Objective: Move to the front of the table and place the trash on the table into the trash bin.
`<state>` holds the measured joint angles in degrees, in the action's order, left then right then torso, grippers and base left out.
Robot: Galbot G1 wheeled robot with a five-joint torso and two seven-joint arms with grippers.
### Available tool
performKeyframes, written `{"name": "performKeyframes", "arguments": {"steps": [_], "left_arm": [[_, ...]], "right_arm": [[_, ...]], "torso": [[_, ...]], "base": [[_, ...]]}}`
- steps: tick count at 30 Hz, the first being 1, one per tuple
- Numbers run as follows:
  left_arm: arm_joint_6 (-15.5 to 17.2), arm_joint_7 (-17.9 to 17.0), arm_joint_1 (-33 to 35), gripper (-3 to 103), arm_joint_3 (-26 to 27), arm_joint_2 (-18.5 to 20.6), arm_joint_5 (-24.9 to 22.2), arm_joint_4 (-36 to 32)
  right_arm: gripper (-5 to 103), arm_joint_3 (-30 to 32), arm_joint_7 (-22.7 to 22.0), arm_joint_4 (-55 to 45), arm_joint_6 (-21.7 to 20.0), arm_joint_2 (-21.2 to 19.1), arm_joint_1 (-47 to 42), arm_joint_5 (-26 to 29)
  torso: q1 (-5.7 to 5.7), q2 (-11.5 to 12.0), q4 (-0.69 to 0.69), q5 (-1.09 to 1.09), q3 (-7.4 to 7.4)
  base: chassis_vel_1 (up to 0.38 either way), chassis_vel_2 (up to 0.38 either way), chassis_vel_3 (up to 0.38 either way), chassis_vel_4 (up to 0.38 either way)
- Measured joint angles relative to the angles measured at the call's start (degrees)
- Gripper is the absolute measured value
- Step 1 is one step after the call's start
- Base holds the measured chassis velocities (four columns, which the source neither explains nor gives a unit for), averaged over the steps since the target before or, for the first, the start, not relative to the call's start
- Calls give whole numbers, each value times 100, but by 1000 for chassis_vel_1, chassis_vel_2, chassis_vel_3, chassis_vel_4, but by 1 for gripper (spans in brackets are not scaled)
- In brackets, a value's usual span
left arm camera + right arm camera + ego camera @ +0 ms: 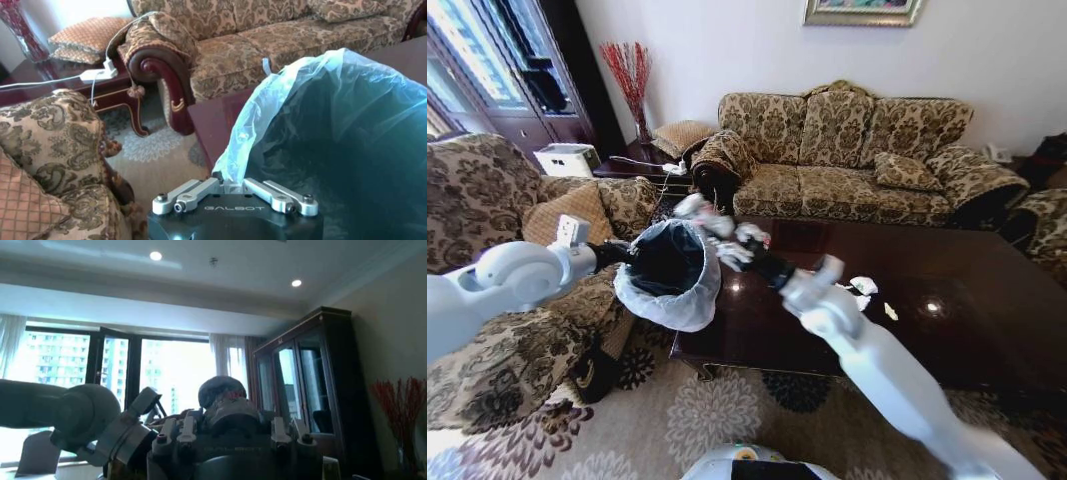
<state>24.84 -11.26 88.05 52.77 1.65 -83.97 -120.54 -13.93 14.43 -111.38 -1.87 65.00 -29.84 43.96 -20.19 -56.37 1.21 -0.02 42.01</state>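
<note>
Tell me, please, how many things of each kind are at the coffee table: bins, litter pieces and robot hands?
trash bin, held up by the left hand: 1
crumpled white tissue on the table: 1
small pale scrap on the table: 1
litter piece in the right hand: 1
robot hands, left hand and right hand: 2
Total: 6

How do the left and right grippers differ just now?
The left gripper is shut on the trash bin's rim, holding it tilted beside the table; the right gripper hovers at the bin's mouth. The left reaches from the armchair side, the right across the table. Both meet at the bin.
</note>
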Motion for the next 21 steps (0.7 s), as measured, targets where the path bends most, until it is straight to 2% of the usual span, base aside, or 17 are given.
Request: {"name": "performKeyframes", "arguments": {"steps": [4, 13, 15, 16, 19, 21], "left_arm": [[15, -64, 1, 0, -1, -72, 10, -32], [79, -62, -25, 0, 17, -162, 9, -207], [79, -68, -21, 0, 16, -179, 9, -206], [79, -68, -21, 0, 16, -179, 9, -206], [78, -81, -16, 0, 12, -202, 18, -211], [78, -81, -16, 0, 12, -204, 19, -212]], "right_arm": [[47, -359, -68, 309, -30, 163, 305, -192], [46, -617, -196, 637, -100, 362, 517, -563], [56, -611, -205, 633, -102, 331, 474, -602], [56, -611, -205, 633, -102, 331, 474, -602], [73, -563, -171, 598, -68, 306, 381, -599], [73, -550, -143, 579, -32, 297, 349, -591]], "torso": [[1, 0, -1, 2, 0], [1, 0, -2, 2, 0], [2, 0, -3, 2, -1], [2, 0, -3, 2, -1], [2, 0, -2, 3, -1], [2, 0, -2, 3, -1]], "base": [[0, 0, 0, 0], [0, 0, 0, 0], [0, 0, 0, 0], [0, 0, 0, 0], [0, 0, 0, 0], [0, 0, 0, 0]]}}
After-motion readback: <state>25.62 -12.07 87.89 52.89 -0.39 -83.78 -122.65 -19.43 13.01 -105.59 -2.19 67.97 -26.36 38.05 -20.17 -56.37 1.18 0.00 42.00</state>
